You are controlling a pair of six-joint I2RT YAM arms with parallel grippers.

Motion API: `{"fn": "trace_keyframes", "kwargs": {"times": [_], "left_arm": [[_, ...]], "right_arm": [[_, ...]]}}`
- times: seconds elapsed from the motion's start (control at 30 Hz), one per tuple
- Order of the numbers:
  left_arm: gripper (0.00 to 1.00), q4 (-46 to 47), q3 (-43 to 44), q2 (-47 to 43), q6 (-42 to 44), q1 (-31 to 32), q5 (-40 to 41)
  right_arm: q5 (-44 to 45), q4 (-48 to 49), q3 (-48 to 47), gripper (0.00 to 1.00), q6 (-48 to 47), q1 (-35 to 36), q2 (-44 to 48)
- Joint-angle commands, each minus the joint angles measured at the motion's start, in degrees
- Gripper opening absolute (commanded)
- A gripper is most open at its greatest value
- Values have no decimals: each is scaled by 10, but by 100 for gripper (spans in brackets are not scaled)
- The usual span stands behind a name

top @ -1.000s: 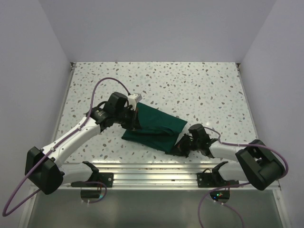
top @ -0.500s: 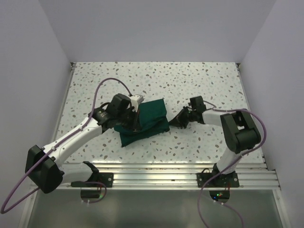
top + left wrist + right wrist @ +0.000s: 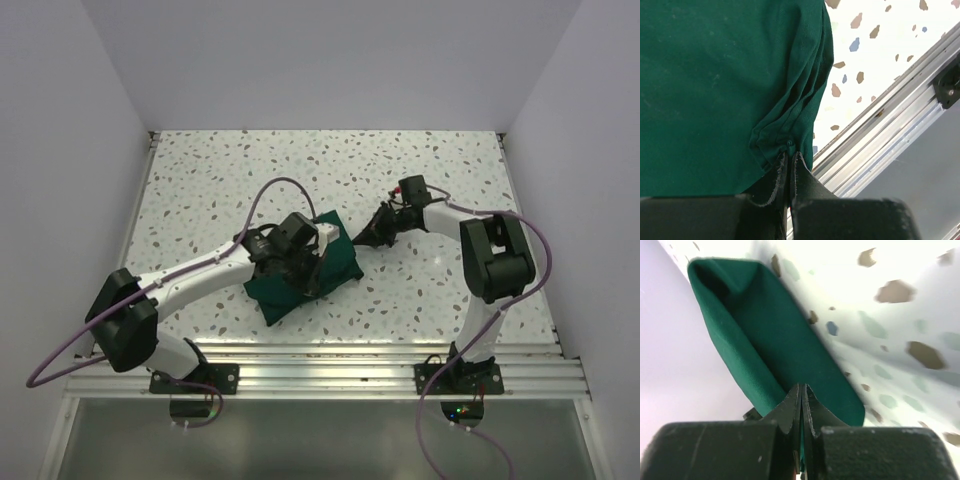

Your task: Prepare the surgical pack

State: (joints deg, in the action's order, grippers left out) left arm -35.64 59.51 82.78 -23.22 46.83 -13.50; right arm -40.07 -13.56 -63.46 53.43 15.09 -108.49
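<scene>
The surgical pack [image 3: 283, 297] is a dark green fabric bundle, folded compactly on the speckled table slightly left of centre. My left gripper [image 3: 303, 268] reaches over the bundle's top. In the left wrist view it [image 3: 789, 152] is shut on a bunched fold of the green fabric [image 3: 715, 75]. My right gripper [image 3: 362, 237] is at the bundle's right corner. In the right wrist view it [image 3: 802, 388] is shut on a fold of the drape [image 3: 770, 335], which is lifted off the table. Whatever the fabric wraps is hidden.
An aluminium rail [image 3: 330, 355] runs along the table's near edge, close to the right of the bundle in the left wrist view [image 3: 880, 130]. Pale walls enclose the speckled table [image 3: 400, 170] on three sides. Purple cables [image 3: 270, 190] loop above both arms.
My right arm swung from the near edge to the back right, keeping its hold on the drape's corner. The left gripper moved right and nearer over the bundle. The fabric is now more compact.
</scene>
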Motion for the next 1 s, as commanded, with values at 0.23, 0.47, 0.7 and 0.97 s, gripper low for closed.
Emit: {"fn": "trace_keyframes", "kwargs": {"times": [0.23,0.47,0.7,0.97], "left_arm": [[27,30,7,-18,24,35,-69],[39,29,30,-27,42,39,-96],[44,7,75,-105,44,35,30],[45,15,52,-83,29,25,94]], "right_arm": [[12,-180,-47,0,-164,-59,20],[11,-265,-61,0,-239,-58,71],[4,-270,-21,27,-191,-27,198],[6,-162,79,72,-102,96,268]]}}
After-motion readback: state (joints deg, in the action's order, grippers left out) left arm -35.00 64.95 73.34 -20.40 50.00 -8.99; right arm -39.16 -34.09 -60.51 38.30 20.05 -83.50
